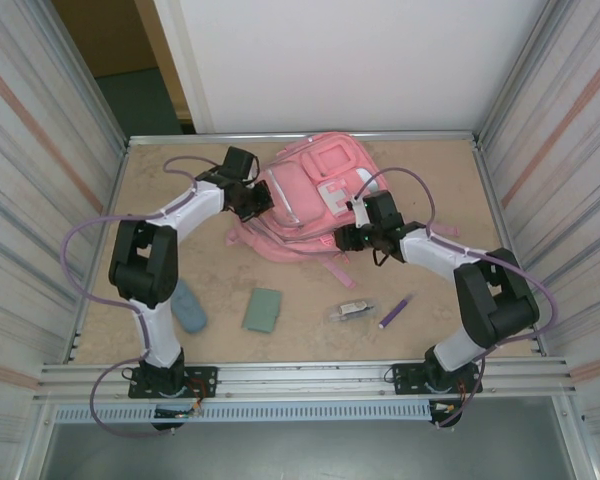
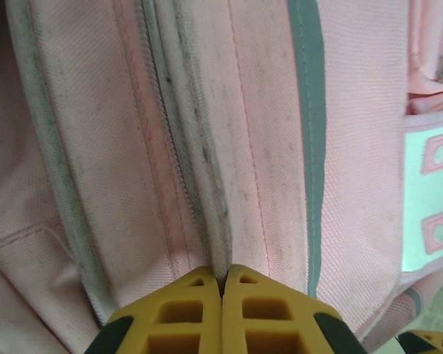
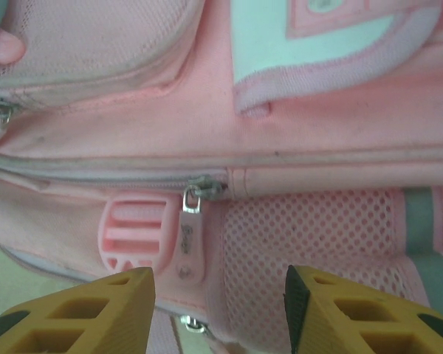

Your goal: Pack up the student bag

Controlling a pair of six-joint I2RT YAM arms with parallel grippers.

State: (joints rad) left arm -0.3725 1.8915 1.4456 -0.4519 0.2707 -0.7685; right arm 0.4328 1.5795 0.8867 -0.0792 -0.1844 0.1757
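The student bag (image 1: pixel 320 190), a big pink backpack with pale patches, lies at the back middle of the table. My left gripper (image 1: pixel 258 200) presses against its left side. In the left wrist view that gripper (image 2: pixel 221 279) is shut, pinching a ridge of the bag's fabric (image 2: pixel 266 133) beside a grey-edged zip seam (image 2: pixel 196 155). My right gripper (image 1: pixel 352 238) sits at the bag's near right corner. In the right wrist view it (image 3: pixel 220 274) stands open against the bag (image 3: pixel 317 147), with a pink zip pull (image 3: pixel 190 236) hanging a little left of the gap's middle, untouched.
On the near table lie a blue object (image 1: pixel 188 305), a green pouch (image 1: pixel 263 310), a small clear packet (image 1: pixel 352 310) and a purple pen (image 1: pixel 395 311). Striped, curtain-like walls close in left and right; a rail runs along the front edge.
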